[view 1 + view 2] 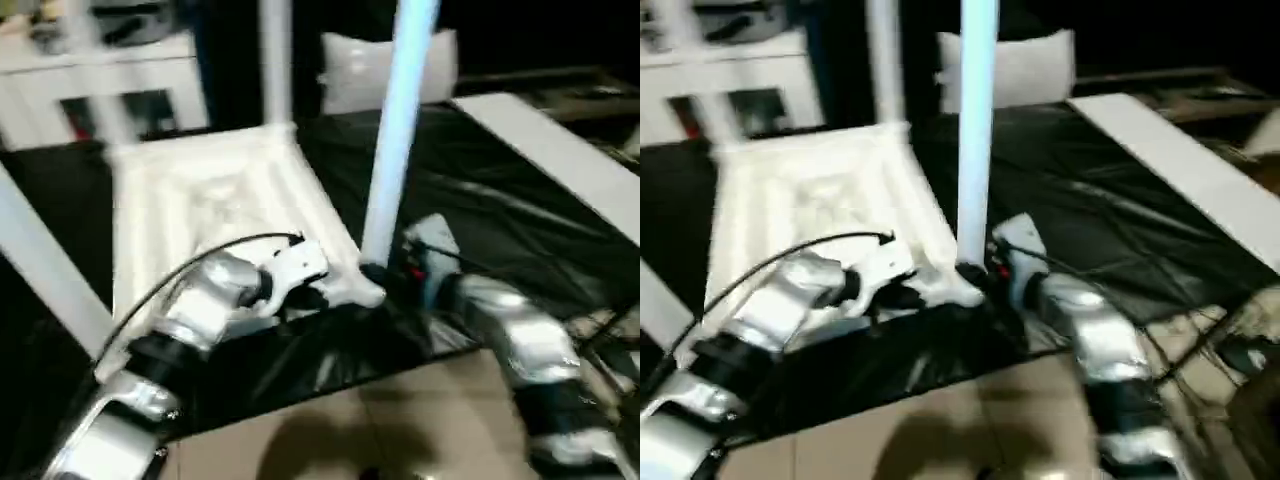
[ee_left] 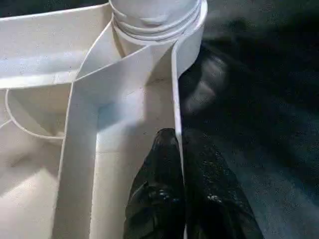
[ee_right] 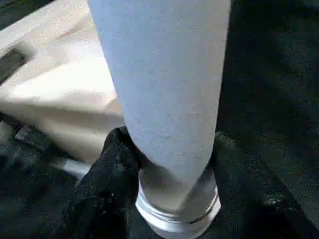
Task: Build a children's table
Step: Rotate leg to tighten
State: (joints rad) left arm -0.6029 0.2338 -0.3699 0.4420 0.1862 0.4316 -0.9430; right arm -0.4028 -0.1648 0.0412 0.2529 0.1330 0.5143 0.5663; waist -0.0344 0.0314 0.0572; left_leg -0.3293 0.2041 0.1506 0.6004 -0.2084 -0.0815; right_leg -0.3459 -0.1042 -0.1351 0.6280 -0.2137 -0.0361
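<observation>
The children's table top (image 1: 220, 200) lies upside down on a black cloth, ribbed underside up. A white leg (image 1: 395, 130) stands upright in its near right corner socket (image 2: 154, 20). My right gripper (image 3: 169, 149) is shut on this leg just above the socket, with a black finger on each side; it also shows at the leg's base (image 1: 383, 274). Just left of that corner, my left gripper (image 2: 177, 137) is shut on the top's rim, one finger inside the wall and one outside. Another leg (image 1: 275, 60) rises at the far right corner, and one (image 1: 40, 260) slants at the near left.
The black cloth (image 1: 480, 230) spreads to the right of the top. A long white board (image 1: 560, 150) lies at the far right and a white bag (image 1: 380, 70) behind. White furniture (image 1: 100, 70) stands at the back left. Tiled floor (image 1: 400, 420) is nearest me.
</observation>
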